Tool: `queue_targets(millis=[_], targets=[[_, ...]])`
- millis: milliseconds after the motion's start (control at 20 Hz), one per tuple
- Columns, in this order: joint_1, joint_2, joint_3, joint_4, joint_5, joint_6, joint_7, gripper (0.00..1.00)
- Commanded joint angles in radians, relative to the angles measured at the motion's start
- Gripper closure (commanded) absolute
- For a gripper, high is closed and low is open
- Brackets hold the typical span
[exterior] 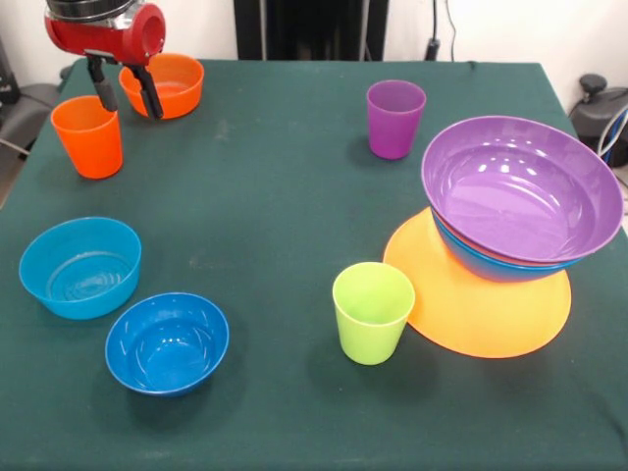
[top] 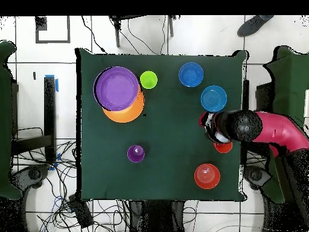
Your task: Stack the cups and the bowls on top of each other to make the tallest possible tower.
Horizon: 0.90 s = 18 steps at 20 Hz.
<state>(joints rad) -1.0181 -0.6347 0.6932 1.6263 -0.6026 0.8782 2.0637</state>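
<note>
My gripper (exterior: 132, 110) hangs open at the far left, its two black fingers empty. It is between the orange cup (exterior: 88, 135) and the light blue bowl, above the cloth. The purple cup (exterior: 395, 118) stands at the back centre and the lime green cup (exterior: 373, 312) near the front centre. On the right, the tower (exterior: 510, 226) has the large purple bowl (exterior: 520, 186) on top of a blue bowl (exterior: 491, 267), both resting on the wide orange-yellow plate (exterior: 481, 309). The light blue bowl (exterior: 80, 267) and dark blue bowl (exterior: 167, 341) sit at front left.
The green cloth-covered table (exterior: 285, 216) has open space in its middle. In the overhead view the red arm (top: 265, 130) reaches in from the right edge and partly covers the orange cup (top: 223, 147). Chairs and cables surround the table.
</note>
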Motion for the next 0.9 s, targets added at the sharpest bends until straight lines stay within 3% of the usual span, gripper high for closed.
queue_targets(millis=[50,550,900], targets=[[0.006,0.027,0.01,-0.055,-0.073,0.029,-0.292,0.0],[0.011,0.008,0.017,-0.063,-0.056,0.071,-0.298,0.0],[-0.022,0.019,0.01,-0.032,-0.076,0.033,-0.31,0.0]])
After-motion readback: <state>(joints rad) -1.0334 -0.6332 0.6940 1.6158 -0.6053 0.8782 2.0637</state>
